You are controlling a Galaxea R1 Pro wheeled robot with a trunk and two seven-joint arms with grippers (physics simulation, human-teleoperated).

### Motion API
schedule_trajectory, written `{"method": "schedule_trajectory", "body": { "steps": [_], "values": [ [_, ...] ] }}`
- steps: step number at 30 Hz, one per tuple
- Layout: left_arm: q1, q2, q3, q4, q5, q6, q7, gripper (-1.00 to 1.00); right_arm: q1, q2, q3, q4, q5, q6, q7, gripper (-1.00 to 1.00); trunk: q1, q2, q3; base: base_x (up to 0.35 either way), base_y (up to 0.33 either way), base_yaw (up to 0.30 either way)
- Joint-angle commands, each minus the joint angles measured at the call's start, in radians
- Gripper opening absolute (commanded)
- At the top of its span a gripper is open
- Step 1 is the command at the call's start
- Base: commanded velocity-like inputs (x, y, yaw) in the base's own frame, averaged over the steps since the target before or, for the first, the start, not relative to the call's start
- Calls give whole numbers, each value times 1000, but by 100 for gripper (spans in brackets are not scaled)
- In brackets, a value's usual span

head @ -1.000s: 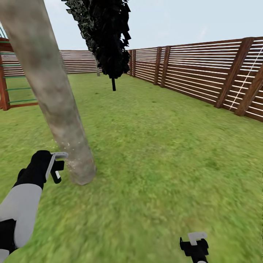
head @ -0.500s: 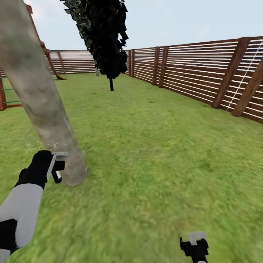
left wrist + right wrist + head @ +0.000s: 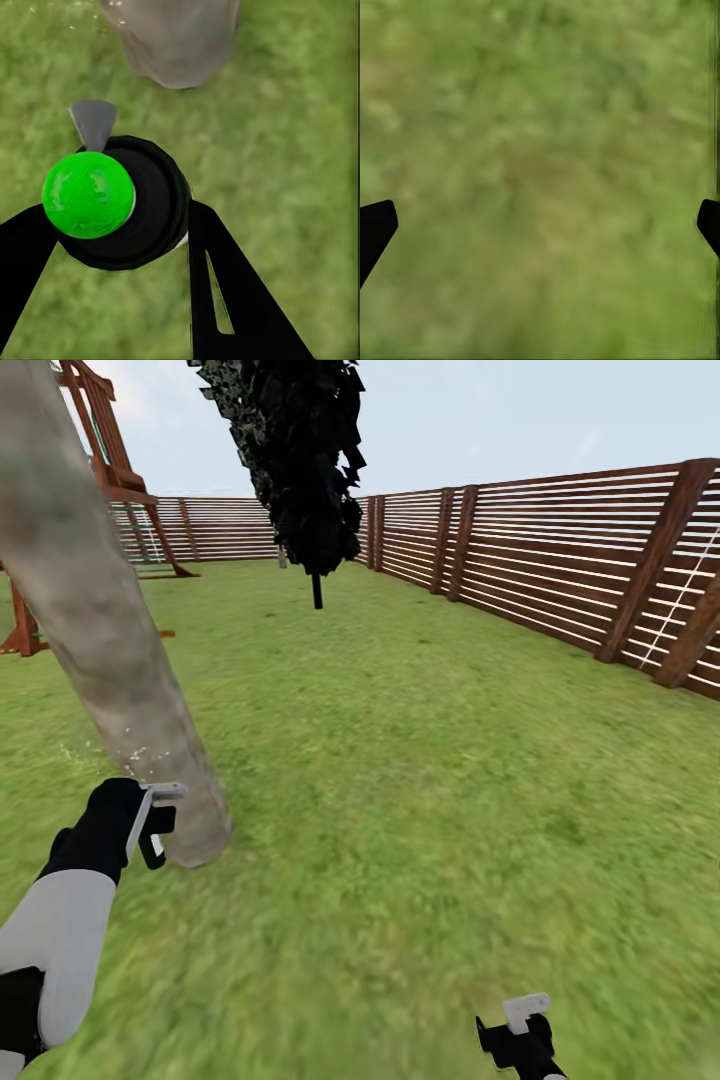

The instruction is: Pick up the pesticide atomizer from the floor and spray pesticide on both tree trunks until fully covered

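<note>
Jaws of my left gripper (image 3: 120, 225) pinch the pesticide atomizer (image 3: 124, 202), a black round body with a bright green cap and a grey nozzle. In the head view that gripper (image 3: 150, 830) sits at lower left of the frame, just beside the foot of the tree trunk (image 3: 110, 650). Jaws of my right gripper (image 3: 540, 217) stand spread wide, with bare lawn between them; in the head view I see it (image 3: 520, 1035) at the bottom edge, right of centre.

Tiny white specks of pesticide (image 3: 135, 752) dot the trunk's lower part and the grass to its left; the left wrist view shows a few specks (image 3: 75, 11) near the trunk's base (image 3: 176, 41). The trunk, mottled beige-grey, leans from upper left down to the lawn (image 3: 420, 780). A black-foliaged tree (image 3: 300, 460) stands at upper centre. A brown slatted fence (image 3: 560, 575) runs along the right and back. A red-brown wooden frame (image 3: 100, 440) rises at upper left, behind the trunk.
</note>
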Motion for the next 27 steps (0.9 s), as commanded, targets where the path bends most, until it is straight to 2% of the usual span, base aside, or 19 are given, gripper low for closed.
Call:
{"method": "schedule_trajectory", "body": {
  "steps": [1,6,8,12,17,27],
  "values": [
    [0,2,1,0,0,0,0,-100,0,0,0,0,0,0,0,100,0,0,0,260,-166,0],
    [1,4,2,0,0,1,0,-100,0,0,0,0,0,0,0,100,0,0,0,300,-103,29],
    [1,5,2,0,0,1,0,-100,0,0,0,0,0,0,0,100,0,0,0,280,-136,235],
    [40,9,5,-1,-4,-1,0,-100,0,0,0,0,0,0,0,100,0,0,0,190,-218,274],
    [44,3,-3,-3,-2,1,0,-100,0,0,0,0,0,0,0,100,0,0,0,207,-211,277],
    [37,-5,-1,-16,0,5,0,-100,0,0,0,0,0,0,0,100,0,0,0,26,-12,250]
  ]
}}
